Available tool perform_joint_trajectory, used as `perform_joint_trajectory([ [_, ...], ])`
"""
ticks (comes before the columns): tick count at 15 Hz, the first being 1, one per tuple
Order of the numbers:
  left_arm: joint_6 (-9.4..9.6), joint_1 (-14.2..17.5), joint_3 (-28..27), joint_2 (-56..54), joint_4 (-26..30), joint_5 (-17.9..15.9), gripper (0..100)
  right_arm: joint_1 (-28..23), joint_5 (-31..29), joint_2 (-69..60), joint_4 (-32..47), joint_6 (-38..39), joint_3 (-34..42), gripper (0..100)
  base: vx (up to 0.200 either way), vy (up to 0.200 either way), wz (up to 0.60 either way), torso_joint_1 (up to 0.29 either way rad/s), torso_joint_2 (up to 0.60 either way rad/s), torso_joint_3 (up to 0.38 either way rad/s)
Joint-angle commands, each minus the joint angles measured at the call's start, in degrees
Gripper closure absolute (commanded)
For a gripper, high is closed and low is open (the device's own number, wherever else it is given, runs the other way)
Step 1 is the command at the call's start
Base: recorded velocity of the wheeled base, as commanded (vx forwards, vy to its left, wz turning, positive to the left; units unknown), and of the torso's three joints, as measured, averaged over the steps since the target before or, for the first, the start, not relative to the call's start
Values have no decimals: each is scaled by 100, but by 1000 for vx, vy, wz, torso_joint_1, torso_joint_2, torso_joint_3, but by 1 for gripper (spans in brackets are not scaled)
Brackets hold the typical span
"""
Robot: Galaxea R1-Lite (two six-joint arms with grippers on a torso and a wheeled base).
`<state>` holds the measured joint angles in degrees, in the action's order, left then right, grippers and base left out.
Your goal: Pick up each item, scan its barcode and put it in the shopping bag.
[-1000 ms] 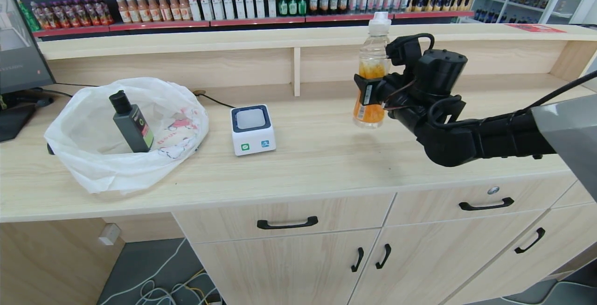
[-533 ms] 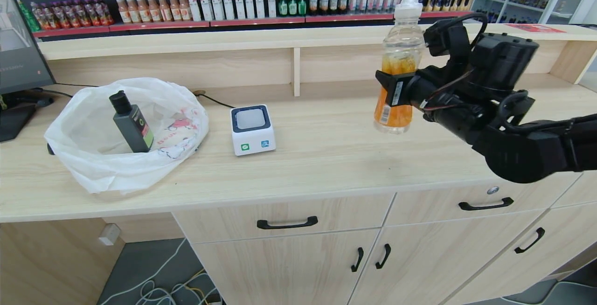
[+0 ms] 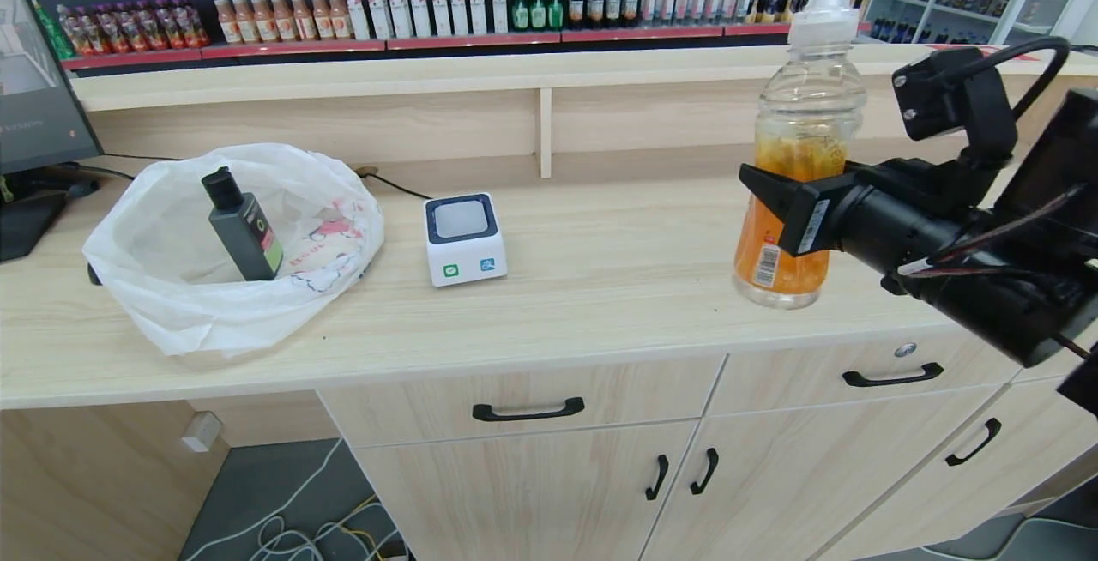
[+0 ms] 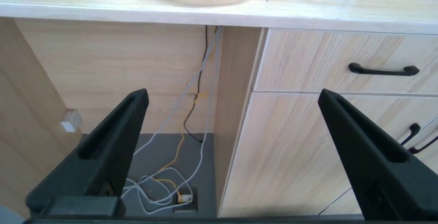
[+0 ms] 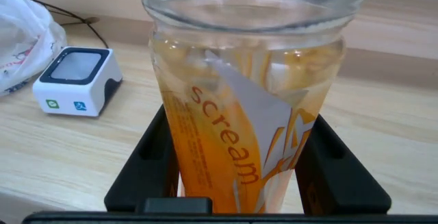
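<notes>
shop checkout with a light wood counter point(image 3: 600, 286); shelf rows of drink bottles point(image 3: 480, 8) behind. the right gripper point(image 3: 793, 201) has its jaws clamped on a clear plastic bottle of orange drink point(image 3: 806, 115). the bottle has a white cap, pulpy orange liquid in the lower part, an orange label with a barcode low on the side, and is upright, held above the counter's right front. a white plastic shopping bag point(image 3: 171, 304) at the left holds a dark grey bottle point(image 3: 244, 231). a white square scanner box point(image 3: 464, 238) sits between bag and drink. left gripper point(image 4: 233, 101) is a little above counter level, jaws wide apart.
</notes>
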<state>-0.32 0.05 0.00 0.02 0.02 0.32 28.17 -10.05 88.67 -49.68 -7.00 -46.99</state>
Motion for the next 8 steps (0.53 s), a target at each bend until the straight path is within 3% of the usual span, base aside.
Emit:
perform_joint_trajectory([
  [1,-3,4,0,-2,6,3,0,118,-129,-527,2,23,375,100,0,0,0,0,0,0],
  [5,-3,4,0,-2,-2,3,0,189,-59,-702,11,331,358,100,0,0,0,0,0,0],
  [8,-3,4,0,-2,-2,3,0,400,609,-834,46,999,490,100,0,0,0,0,0,0],
])
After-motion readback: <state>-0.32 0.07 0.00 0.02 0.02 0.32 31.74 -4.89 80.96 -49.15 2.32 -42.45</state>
